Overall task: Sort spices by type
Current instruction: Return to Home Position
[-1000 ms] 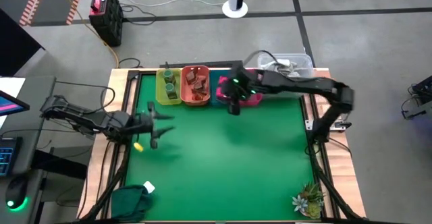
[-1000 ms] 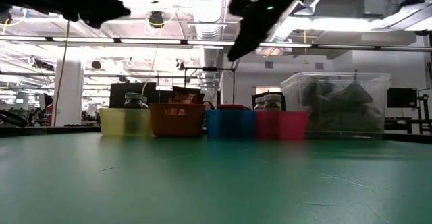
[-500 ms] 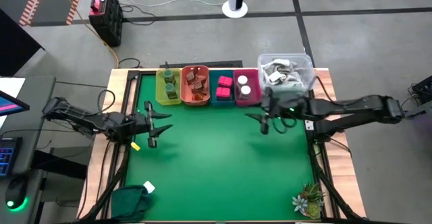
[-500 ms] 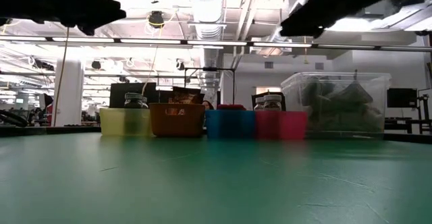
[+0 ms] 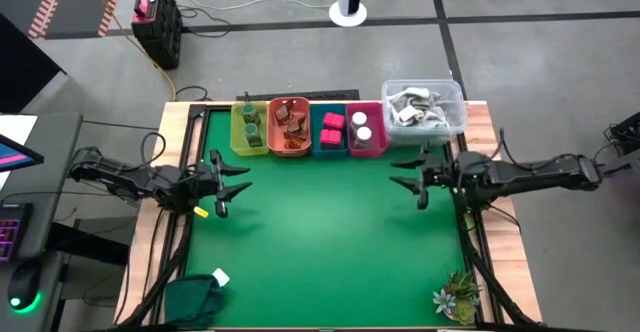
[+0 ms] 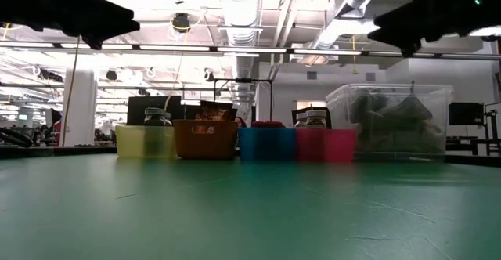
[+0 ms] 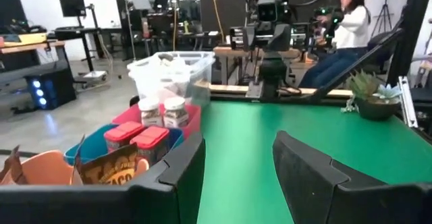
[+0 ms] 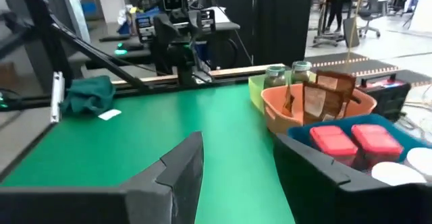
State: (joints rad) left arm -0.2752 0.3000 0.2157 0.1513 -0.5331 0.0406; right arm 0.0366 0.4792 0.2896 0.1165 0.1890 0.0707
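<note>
- Hovering over the left edge of the green table (image 5: pixel 330 242), the left gripper (image 5: pixel 232 184) has its 2 fingers (image 7: pixel 307 166) spread wide. Nothing sits between them and they touch nothing.
- The right gripper (image 5: pixel 408 184) hangs over the table's right edge, pointing toward the left one. Its 2 fingers (image 8: pixel 179 166) are also parted, with only bare green surface showing in the gap.
- Both grippers are well apart from the row of 4 bins along the table's far edge.
- The yellow bin (image 5: pixel 250 153), at the left end of the row, holds the dark green jars (image 5: pixel 250 122).
- The orange bin (image 5: pixel 290 153), just beside it, holds the brown-orange pouches (image 5: pixel 291 124).
- The blue bin (image 5: pixel 331 153) holds 2 pink-red packets (image 5: pixel 333 127).
- The pink bin (image 5: pixel 368 153) holds 2 white-capped jars (image 5: pixel 362 127).
- A clear tub (image 5: pixel 424 107) stands just beside the pink bin, at the right end of the row.
- A spiky plant (image 5: pixel 458 294) sits at the near right corner.
- A green cloth (image 5: pixel 195 294) and a white card (image 5: pixel 220 277) lie at the near left corner.
</note>
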